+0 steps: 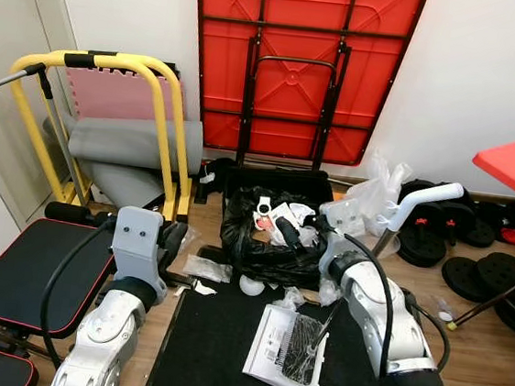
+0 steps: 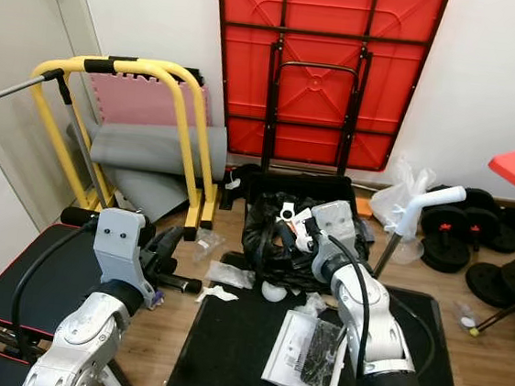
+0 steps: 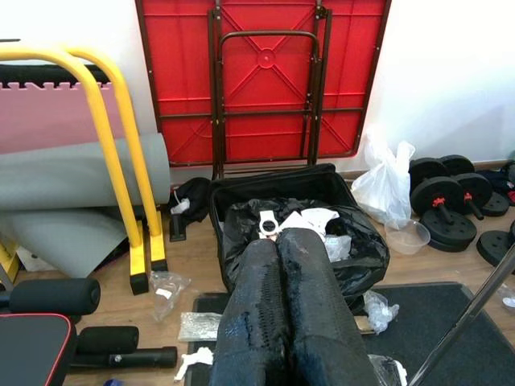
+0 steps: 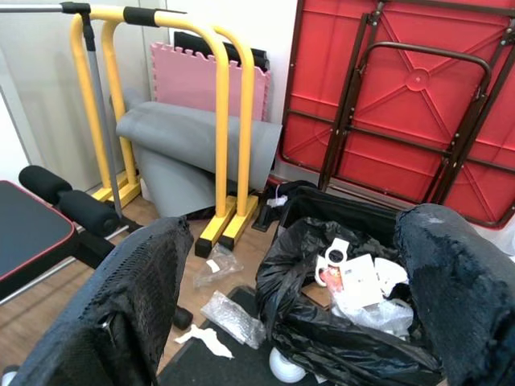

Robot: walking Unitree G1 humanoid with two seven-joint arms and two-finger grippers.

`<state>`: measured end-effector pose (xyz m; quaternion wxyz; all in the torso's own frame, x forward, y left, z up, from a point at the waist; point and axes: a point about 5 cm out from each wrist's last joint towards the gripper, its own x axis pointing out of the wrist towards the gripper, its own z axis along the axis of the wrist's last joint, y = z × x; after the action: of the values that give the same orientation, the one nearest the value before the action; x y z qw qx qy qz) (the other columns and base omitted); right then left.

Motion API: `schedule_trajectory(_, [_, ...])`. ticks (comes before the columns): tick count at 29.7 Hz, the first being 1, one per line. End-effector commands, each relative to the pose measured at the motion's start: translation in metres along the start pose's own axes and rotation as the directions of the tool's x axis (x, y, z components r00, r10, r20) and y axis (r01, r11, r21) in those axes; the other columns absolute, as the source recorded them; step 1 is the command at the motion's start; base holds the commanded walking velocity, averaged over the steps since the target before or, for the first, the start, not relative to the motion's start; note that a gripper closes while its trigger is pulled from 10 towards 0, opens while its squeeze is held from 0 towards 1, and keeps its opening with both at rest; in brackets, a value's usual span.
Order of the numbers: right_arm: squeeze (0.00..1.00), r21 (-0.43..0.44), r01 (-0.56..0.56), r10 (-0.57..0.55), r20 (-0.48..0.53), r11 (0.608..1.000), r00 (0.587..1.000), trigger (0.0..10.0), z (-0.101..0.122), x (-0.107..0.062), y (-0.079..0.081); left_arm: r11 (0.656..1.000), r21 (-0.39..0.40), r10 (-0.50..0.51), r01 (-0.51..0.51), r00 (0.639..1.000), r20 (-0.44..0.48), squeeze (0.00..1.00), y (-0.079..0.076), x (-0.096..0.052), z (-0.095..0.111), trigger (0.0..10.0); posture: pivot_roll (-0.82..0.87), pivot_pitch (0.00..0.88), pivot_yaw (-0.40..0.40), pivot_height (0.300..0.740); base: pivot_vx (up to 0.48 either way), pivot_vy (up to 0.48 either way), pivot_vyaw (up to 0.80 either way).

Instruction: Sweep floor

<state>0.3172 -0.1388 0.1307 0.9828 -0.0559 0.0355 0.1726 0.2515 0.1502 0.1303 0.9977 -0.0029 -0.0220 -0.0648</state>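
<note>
The black-lined rubbish bin [image 1: 271,241] is already holding scraps, but crumpled plastic wrappers [image 1: 205,268] are lying just beside it. The right hand [image 1: 283,229] is hovering wide open over it; the left hand [image 3: 286,322] is pressing shut, empty.

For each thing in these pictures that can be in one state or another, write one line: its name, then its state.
Left gripper: shut, holding nothing.
Right gripper: open, over the bin.
Bin bag: open, holding rubbish.
Red folding table: folded, leaning upright on the wall.
Grey mat: rolled up.
Door: closed.
Dustpan: lying on the black mat.
</note>
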Motion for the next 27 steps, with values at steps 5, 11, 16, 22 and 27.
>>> schedule_trajectory(5, [0.0, 0.005, -0.004, 0.004, 0.016, 1.0, 1.0, 10.0, 0.002, 0.0022, 0.0001, 1.0, 0.012, -0.021, 0.021, 1.0, 0.004, 0.0, 0.0, 0.0011, -0.0002, 10.0, -0.13, 0.0, -0.035, 0.74, 0.0, 0.0, 0.0])
schedule_trajectory(11, [0.0, 0.007, -0.004, 0.004, 0.017, 1.0, 1.0, 10.0, 0.002, 0.0023, 0.0, 1.0, 0.011, -0.021, 0.021, 1.0, 0.004, 0.0, -0.0001, 0.0009, -0.0002, 10.0, -0.13, 0.0, -0.035, 0.74, 0.0, 0.0, 0.0])
schedule_trajectory(16, [0.0, 0.007, -0.004, 0.004, 0.018, 1.0, 1.0, 10.0, 0.0021, 0.0024, -0.0001, 1.0, 0.01, -0.02, 0.02, 1.0, 0.005, 0.0, -0.0001, 0.0009, -0.0001, 10.0, -0.13, 0.0, -0.035, 0.74, 0.0, 0.0, 0.0])
schedule_trajectory(22, [0.0, 0.007, -0.005, 0.005, 0.018, 1.0, 1.0, 10.0, 0.0023, 0.0024, -0.0002, 1.0, 0.008, -0.015, 0.015, 1.0, 0.004, 0.0, 0.0003, 0.0007, -0.0002, 10.0, -0.13, 0.0, -0.036, 0.74, 0.0, 0.0, -0.4])
schedule_trajectory(27, [0.0, 0.003, -0.008, 0.008, 0.02, 1.0, 1.0, 10.0, 0.0028, 0.0026, 0.0, 1.0, 0.005, -0.005, 0.005, 1.0, 0.004, 0.0, 0.0016, 0.0007, -0.0002, 10.0, -0.13, 0.0, -0.035, 0.74, 0.0, 0.0, -0.8])
